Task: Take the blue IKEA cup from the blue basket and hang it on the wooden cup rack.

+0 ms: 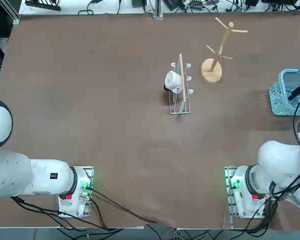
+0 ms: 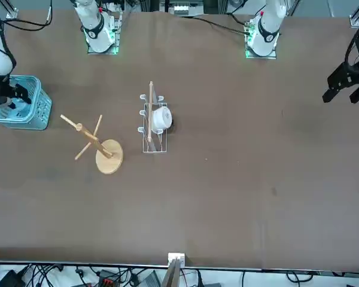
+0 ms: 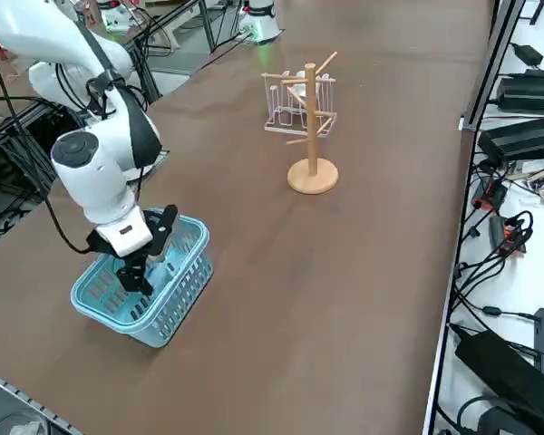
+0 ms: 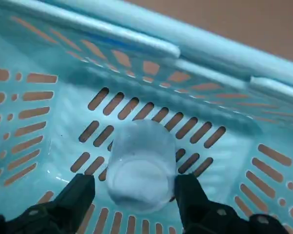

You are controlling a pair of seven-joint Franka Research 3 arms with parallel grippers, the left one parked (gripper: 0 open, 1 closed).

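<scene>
We have our open gripper point(image 4: 136, 195) astride the cup point(image 4: 140, 165) inside the basket point(image 4: 136, 44), ungrasped; lifting and hanging on the rack point(image 1: 216, 50) remain.

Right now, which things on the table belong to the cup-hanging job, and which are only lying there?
Belong to the job:
- blue IKEA cup, inside the basket, between the open fingers of the right gripper
- blue basket
- wooden cup rack, no cup on it

Only lying there:
- metal wire rack
- white cup resting on that wire rack
</scene>
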